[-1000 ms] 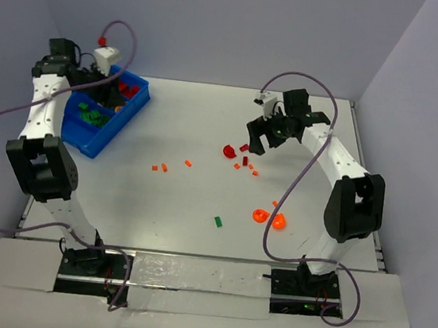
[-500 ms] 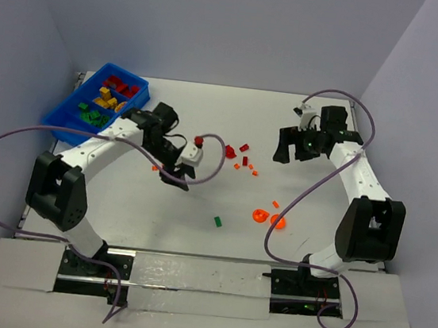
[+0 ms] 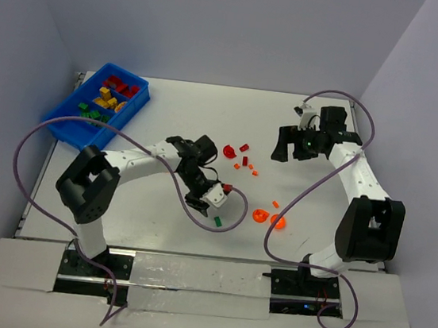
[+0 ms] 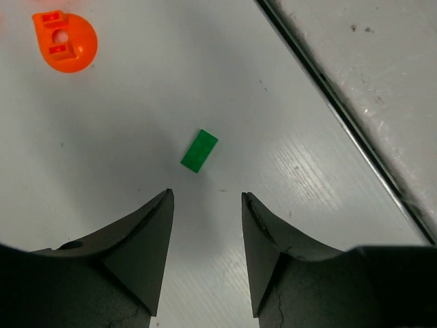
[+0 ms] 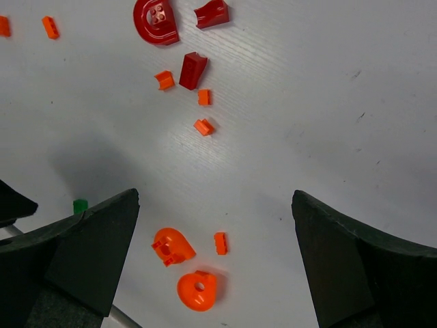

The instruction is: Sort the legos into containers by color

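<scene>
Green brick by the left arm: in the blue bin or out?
Out: the green brick lies on the table, before the left gripper's open jaws.

Glossy plastic legos point(image 4: 199, 150), plastic bin point(image 3: 71, 131), matt table point(image 3: 170, 110)

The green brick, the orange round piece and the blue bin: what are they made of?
Green brick: likely hard plastic, with flat even colour and crisp edges. Orange round piece: plastic too, it seems, smooth with moulded holes. Blue bin: probably moulded plastic, uniform blue with thin walls; too small to judge its sheen.
</scene>
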`<state>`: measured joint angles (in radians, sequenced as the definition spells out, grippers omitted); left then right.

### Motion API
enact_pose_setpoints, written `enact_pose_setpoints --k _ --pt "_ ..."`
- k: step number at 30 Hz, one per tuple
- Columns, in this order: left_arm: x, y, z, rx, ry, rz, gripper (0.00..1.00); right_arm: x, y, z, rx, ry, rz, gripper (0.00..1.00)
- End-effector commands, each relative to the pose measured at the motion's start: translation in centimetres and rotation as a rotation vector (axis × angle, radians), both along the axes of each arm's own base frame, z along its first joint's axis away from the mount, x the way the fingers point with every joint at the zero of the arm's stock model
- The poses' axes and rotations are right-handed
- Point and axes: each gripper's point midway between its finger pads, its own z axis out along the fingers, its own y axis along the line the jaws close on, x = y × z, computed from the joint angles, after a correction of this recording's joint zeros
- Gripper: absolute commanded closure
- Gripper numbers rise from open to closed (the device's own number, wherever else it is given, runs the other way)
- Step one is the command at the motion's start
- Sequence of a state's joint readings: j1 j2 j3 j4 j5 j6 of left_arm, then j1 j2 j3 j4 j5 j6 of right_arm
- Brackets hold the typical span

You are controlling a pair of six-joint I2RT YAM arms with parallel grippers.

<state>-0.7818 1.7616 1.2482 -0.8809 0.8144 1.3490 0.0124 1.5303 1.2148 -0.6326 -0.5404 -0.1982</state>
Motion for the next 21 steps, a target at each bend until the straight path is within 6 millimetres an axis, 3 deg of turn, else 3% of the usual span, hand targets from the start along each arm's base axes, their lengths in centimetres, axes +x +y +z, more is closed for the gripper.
enact_pose_setpoints --k 1,7,11,18,21 --pt "0.4 -3.5 -1.0 -0.061 -0.110 -0.088 0.48 0.8 -0.4 1.1 -0.013 -0.042 -0.021 0.00" --pt "-0.8 -5.1 -3.9 -0.028 -0.142 -0.155 0.48 1.1 -1.4 1.9 -0.003 -0.061 -0.049 0.00" --pt "-1.2 -4.9 -6.2 0.018 -0.161 -0.177 0.47 1.1 -1.4 2.1 0.008 -0.059 -0.050 0.00" --pt "-1.1 -2.5 -9.9 0.117 -0.195 -0.198 0.48 0.8 -1.4 2.3 0.009 -0.065 -0.051 0.00" --pt "-1.0 -1.6 -10.6 0.144 -0.207 -0.204 0.54 0.7 -1.4 2.3 0.011 -0.067 -0.050 0.00"
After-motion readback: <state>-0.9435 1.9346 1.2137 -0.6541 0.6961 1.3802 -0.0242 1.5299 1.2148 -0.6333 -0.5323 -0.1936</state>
